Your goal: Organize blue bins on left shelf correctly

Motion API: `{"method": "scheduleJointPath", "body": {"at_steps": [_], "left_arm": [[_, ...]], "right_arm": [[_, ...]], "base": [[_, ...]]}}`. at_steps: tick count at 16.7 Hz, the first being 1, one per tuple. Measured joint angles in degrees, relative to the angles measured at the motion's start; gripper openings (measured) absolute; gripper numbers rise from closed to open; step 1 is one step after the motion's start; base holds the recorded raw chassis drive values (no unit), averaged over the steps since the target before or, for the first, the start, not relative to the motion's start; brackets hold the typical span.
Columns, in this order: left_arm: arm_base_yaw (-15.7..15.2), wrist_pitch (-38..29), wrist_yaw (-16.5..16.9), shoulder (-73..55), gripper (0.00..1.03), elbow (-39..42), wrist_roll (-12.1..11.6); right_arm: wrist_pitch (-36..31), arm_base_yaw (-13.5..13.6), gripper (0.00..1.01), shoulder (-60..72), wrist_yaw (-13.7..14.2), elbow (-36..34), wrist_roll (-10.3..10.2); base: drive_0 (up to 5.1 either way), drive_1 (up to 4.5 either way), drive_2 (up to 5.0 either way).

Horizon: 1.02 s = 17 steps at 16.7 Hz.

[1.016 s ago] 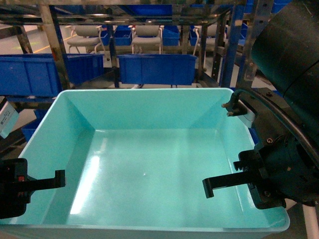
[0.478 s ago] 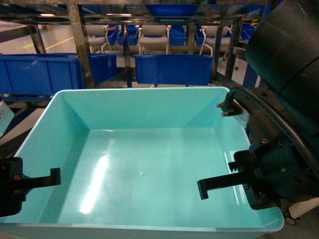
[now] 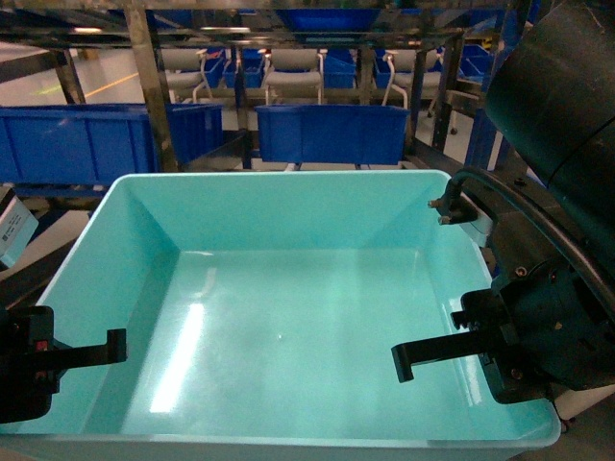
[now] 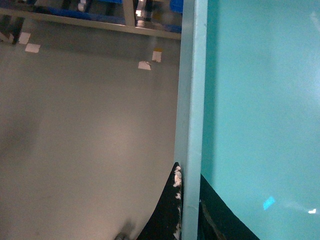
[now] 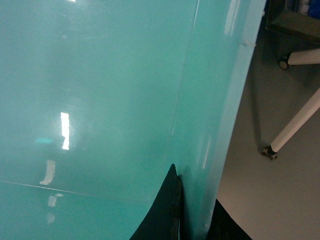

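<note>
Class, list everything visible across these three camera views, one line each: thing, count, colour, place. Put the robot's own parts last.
Turquoise bin: one, light turquoise, empty, filling the foreground, held at both side rims.
Royal-blue bins: several, dark blue, on the rack behind.
Left shelf: one, steel frame, behind the turquoise bin.
Chairs: at least two, grey, far background.
Floor: grey, with white tape marks, below the bin.
White wheeled legs: two, right of the bin.
Left end effector: black, clamped on the left rim.
Right end effector: black, clamped on the right rim.

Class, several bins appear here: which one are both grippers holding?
The light turquoise bin in front; the darker blue bins sit untouched on the rack behind.
</note>
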<state>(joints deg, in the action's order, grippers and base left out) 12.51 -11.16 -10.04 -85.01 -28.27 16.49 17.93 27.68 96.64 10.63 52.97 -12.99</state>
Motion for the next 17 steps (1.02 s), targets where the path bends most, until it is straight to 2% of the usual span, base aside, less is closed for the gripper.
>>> {"method": "scheduleJointPath", "body": {"at_steps": [17], "left_arm": [[-0.02,-0.02,0.00,0.00,0.02,0.00,0.00]], "right_arm": [[-0.02,0.04,0.02,0.00,0.00,0.00,0.00]], "base": [[0.0,0.00,0.0]]}}
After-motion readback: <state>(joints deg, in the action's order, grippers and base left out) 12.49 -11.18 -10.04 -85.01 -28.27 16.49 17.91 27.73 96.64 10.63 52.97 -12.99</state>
